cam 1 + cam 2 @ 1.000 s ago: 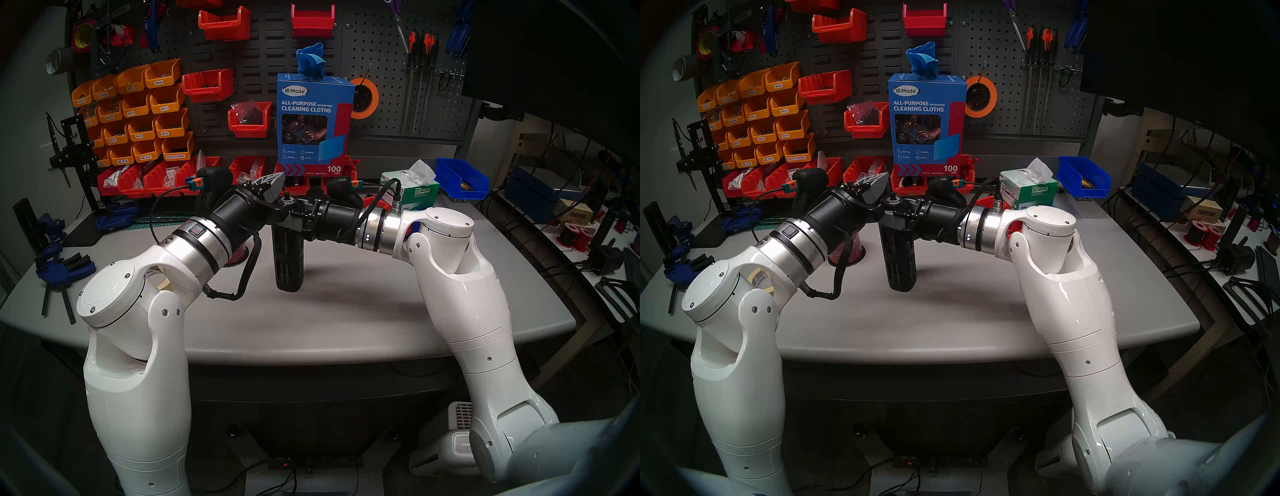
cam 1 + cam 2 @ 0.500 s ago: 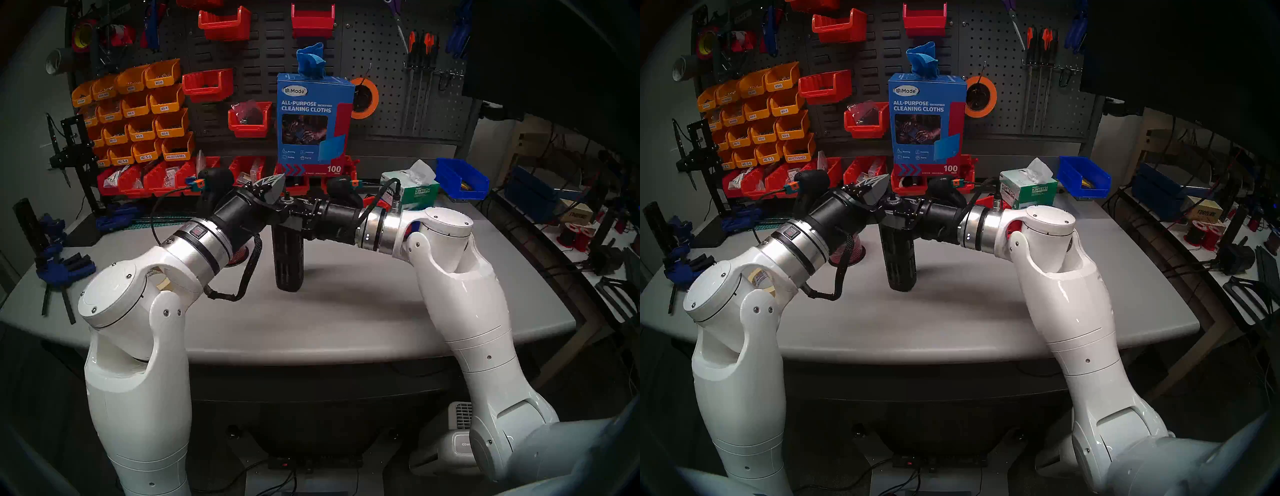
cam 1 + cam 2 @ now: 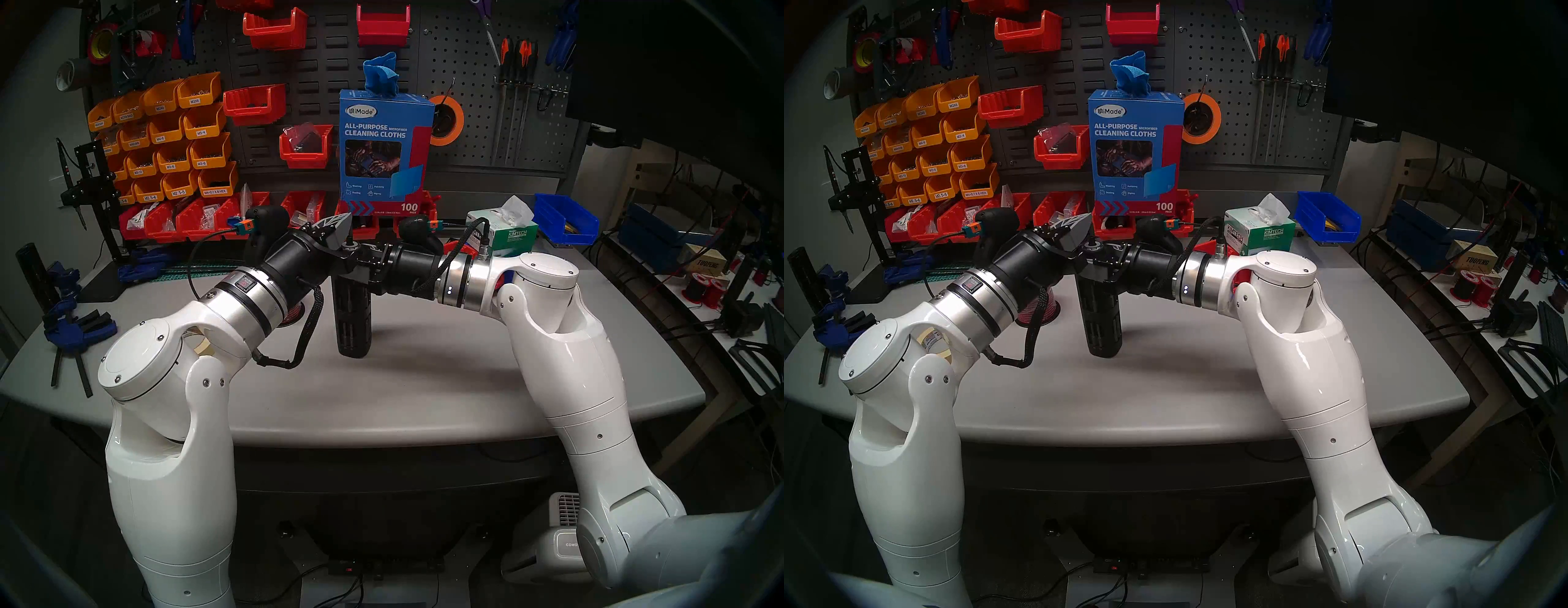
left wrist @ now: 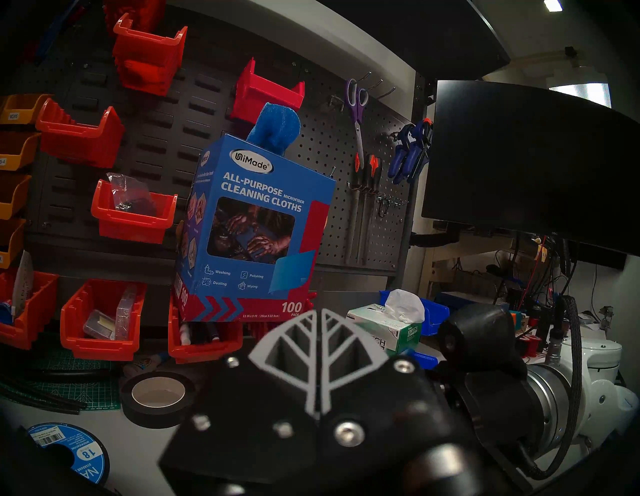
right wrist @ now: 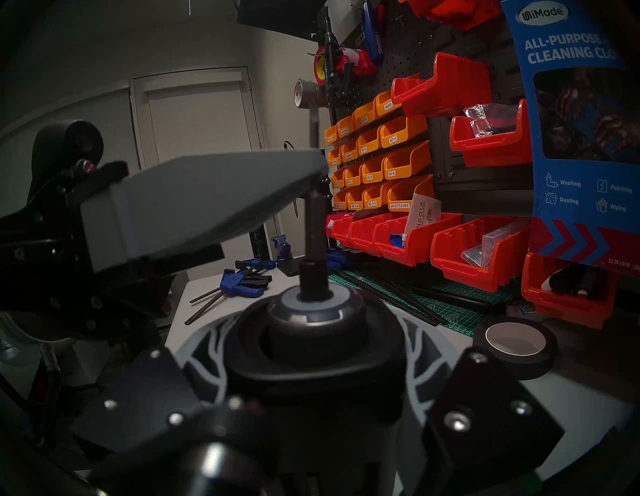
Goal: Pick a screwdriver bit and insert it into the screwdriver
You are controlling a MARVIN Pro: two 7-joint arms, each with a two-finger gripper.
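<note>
— Where am I driving from afar?
— A workshop: dark perforated metal pegboard (image 3: pixel 462 55), orange plastic parts bins (image 3: pixel 169 140), hanging orange-and-black-handled screwdrivers (image 3: pixel 515 55), blue plastic spring clamps (image 3: pixel 80 333) on my grey bench (image 3: pixel 424 382).

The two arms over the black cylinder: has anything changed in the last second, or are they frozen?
Nothing visibly changed. The right gripper is clamped round the top of the upright screwdriver as it was, and the left gripper has its fingers shut on the bit standing in the socket, in the same place as a second ago.
</note>
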